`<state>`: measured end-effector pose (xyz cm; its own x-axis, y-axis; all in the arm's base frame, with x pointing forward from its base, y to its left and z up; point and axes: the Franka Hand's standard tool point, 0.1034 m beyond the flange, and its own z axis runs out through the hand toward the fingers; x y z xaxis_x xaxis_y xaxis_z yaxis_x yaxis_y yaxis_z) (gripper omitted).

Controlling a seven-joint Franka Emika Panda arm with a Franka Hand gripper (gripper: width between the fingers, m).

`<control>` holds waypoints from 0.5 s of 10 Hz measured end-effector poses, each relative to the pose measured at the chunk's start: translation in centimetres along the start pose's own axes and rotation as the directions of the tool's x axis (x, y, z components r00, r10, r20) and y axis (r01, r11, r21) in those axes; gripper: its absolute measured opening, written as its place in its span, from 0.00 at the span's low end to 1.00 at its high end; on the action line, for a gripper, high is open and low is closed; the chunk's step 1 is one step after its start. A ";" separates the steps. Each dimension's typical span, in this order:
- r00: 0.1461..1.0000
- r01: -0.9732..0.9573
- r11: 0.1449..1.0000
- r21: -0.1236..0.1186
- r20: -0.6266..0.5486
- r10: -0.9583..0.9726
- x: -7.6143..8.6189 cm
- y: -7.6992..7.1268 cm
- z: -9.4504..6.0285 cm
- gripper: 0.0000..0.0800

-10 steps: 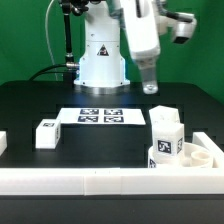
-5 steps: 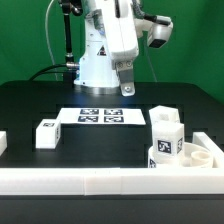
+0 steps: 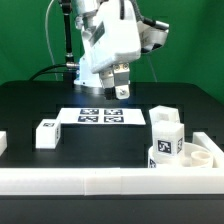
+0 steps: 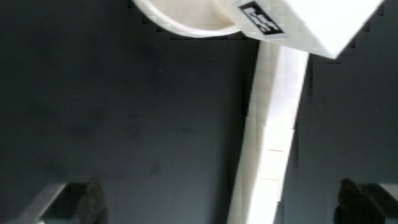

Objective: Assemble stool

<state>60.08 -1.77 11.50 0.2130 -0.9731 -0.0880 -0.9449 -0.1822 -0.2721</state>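
Table: black work surface (image 3: 30, 105), with the stool kit spread across it, partly assembled.
Border rail: long white rail (image 3: 90, 181) along the near edge; the seat and two legs sit close behind it at the exterior view's right.
Arm: Panda arm (image 3: 108, 45) leaning over the far side of the table, above the marker board (image 3: 100, 116).
Seat: round white seat (image 3: 207, 153) lying flat at the exterior view's right, near the rail, well apart from the gripper.
Upright legs: tagged leg (image 3: 164, 150) stands on the seat, with a second leg (image 3: 166, 118) behind it. The tagged one looks to be set in its socket; whether the second one is set in a socket cannot be told from here.
Loose leg: third leg (image 3: 46, 133) lies alone at the exterior view's left, well apart from the seat.
Gripper: the gripper (image 3: 119, 93) hangs in the air over the marker board. The wrist view shows its fingers (image 4: 71, 203) spread wide with nothing between them.
Done so far: by the look of it, at least one of the three legs. The tagged leg stands on the seat, apparently joined to it; whether the one behind it is joined too cannot be told.
Left to do: the third leg has yet to be brought to the seat and fixed into its socket. Whether the second leg also needs fixing cannot be told from here. The empty, open fingers suggest a pickup comes next.
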 end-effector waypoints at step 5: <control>0.750 0.656 0.742 -0.138 0.003 -0.662 1.4 -0.3 1.8 0.81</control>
<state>61.07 -2.80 9.75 0.7856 -0.6087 0.1110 -0.5962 -0.7927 -0.1273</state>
